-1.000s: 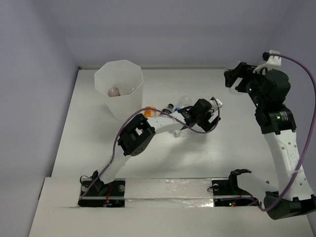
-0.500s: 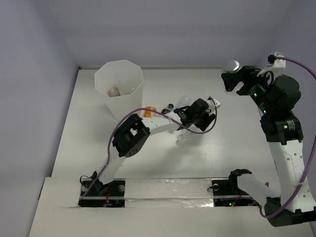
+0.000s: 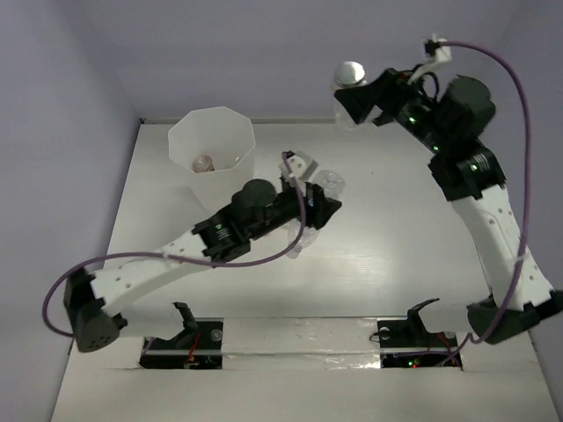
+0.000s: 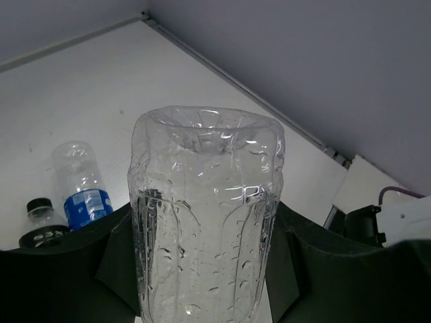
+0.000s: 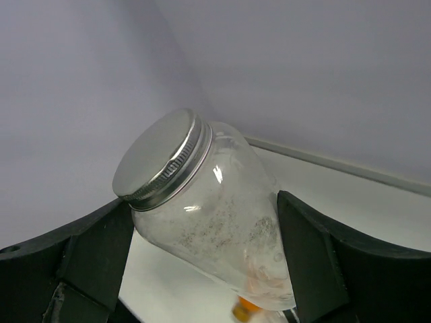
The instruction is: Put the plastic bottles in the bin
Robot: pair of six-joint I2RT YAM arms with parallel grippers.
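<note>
White desk (image 3: 396, 255) and pale walls (image 3: 70, 105) fill the scene. At the far left stands the bin (image 3: 230, 180), with one small thing (image 3: 203, 163) lying inside. The left hand (image 3: 312, 215), near the desk's middle, is closed tight on the long bottle (image 4: 205, 222). Its thin wall carries water drops, so I think it may crumple or slip during the swing to the bin. The right hand (image 3: 359, 98), high at the far right and well apart from the bin, is spread wide around the squat bottle (image 5: 215, 215), which sits tilted between the fingers (image 5: 310, 256). Both arms need the same opening, so they may collide, or one may push the bin over. The blue-labelled bottle (image 4: 82, 192) and black-capped bottle (image 4: 39, 219) lie on the desk.
</note>
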